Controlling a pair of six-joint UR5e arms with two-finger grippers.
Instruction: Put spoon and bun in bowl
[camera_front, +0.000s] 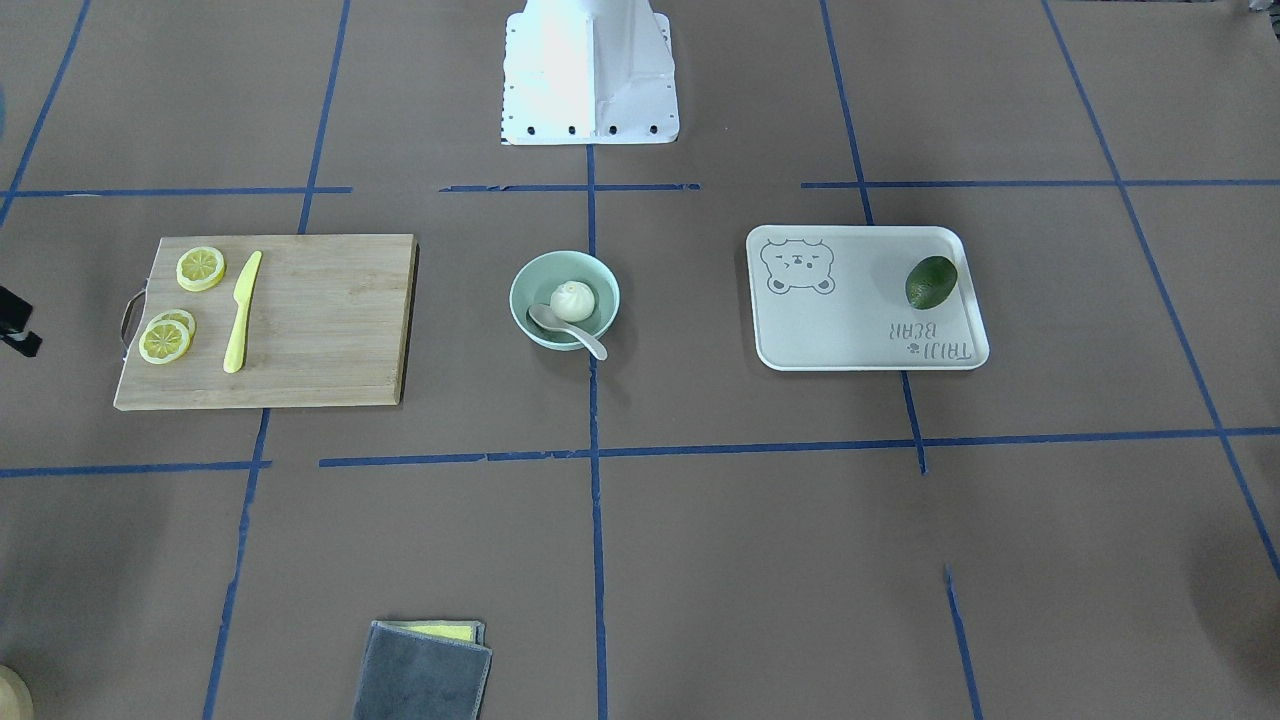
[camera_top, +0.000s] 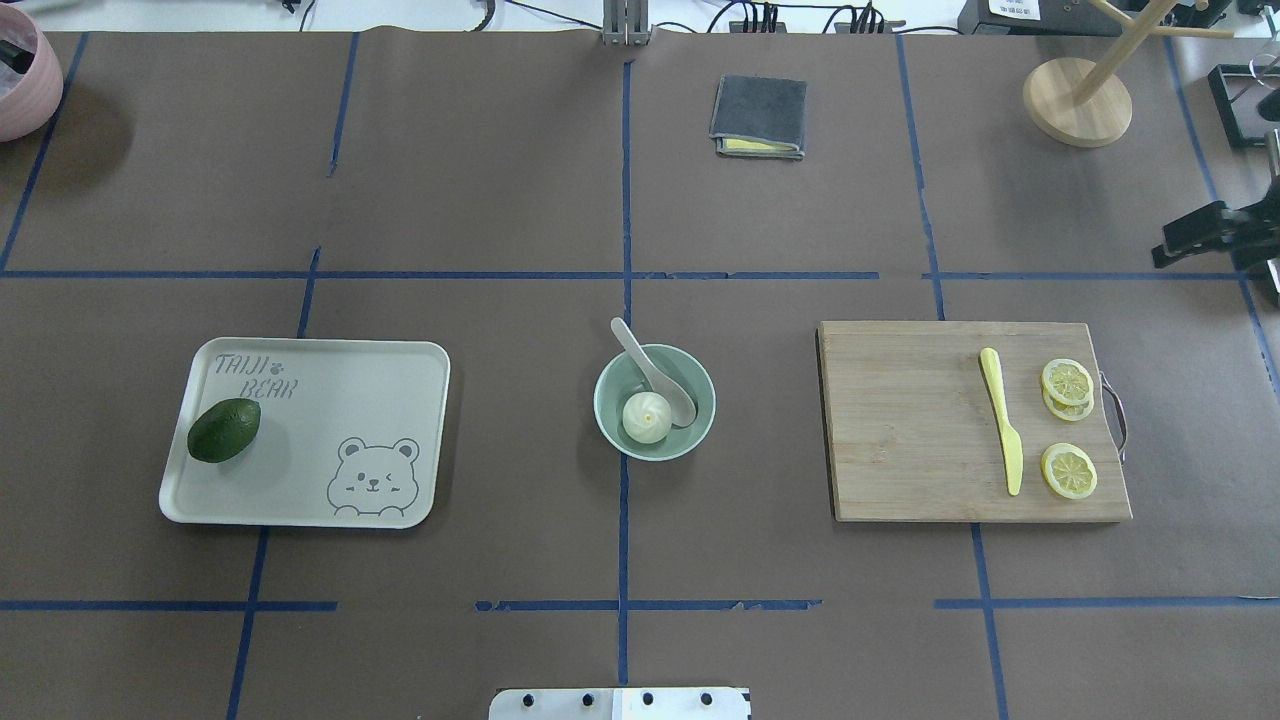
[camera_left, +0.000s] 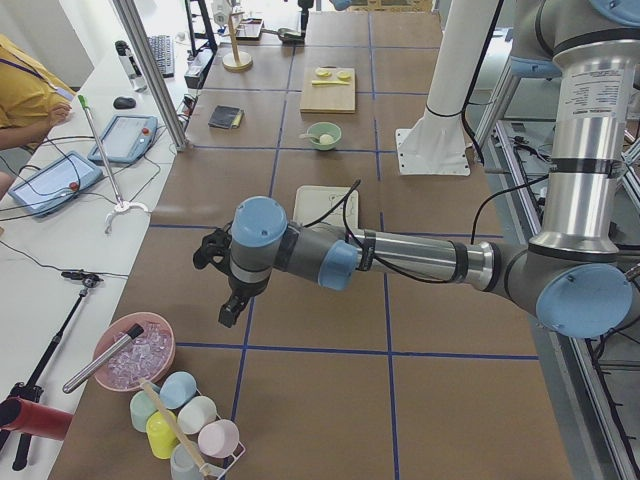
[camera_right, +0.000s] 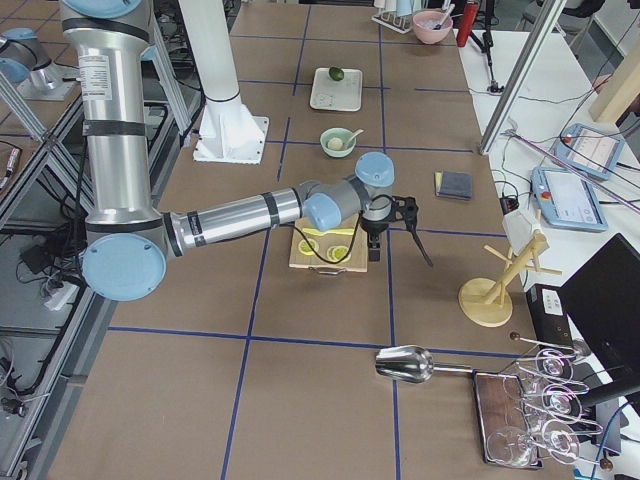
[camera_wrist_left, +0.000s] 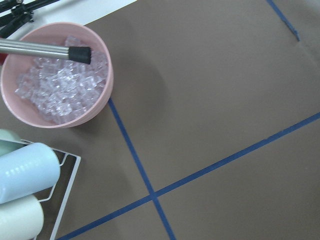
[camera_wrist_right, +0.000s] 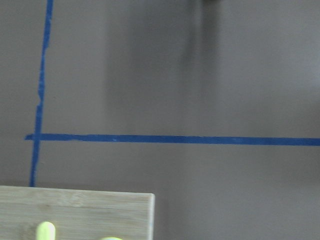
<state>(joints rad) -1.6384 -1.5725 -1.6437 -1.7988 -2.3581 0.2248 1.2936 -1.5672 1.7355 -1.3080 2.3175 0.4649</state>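
The round pale mint-green bowl (camera_top: 700, 428) sits at the middle of the brown-papered, blue-taped desk (camera_top: 500, 200). The small white pleated steamed bun (camera_top: 647, 417) lies in its bottom. The off-white plastic soup spoon (camera_top: 655, 375) rests scoop-down just beside the bun, and its short handle leans up over the far rim because the spoon is about as long as the bowl is wide. Both things lie inside, so the task looks finished to me.

That would explain why both arms are moving well apart from the bowl. The left claw (camera_left: 222, 282) hangs over the far-left desk end, and the right claw (camera_right: 400, 246) is beyond the right edge of the bamboo cutting board (camera_top: 900, 420). Both claws are spread, and neither seems to carry anything.

The flat grey-white tray (camera_top: 380, 400) on the left bears a bear face and the words "TAIJI BEAR". It holds a dark green avocado (camera_top: 224, 430).
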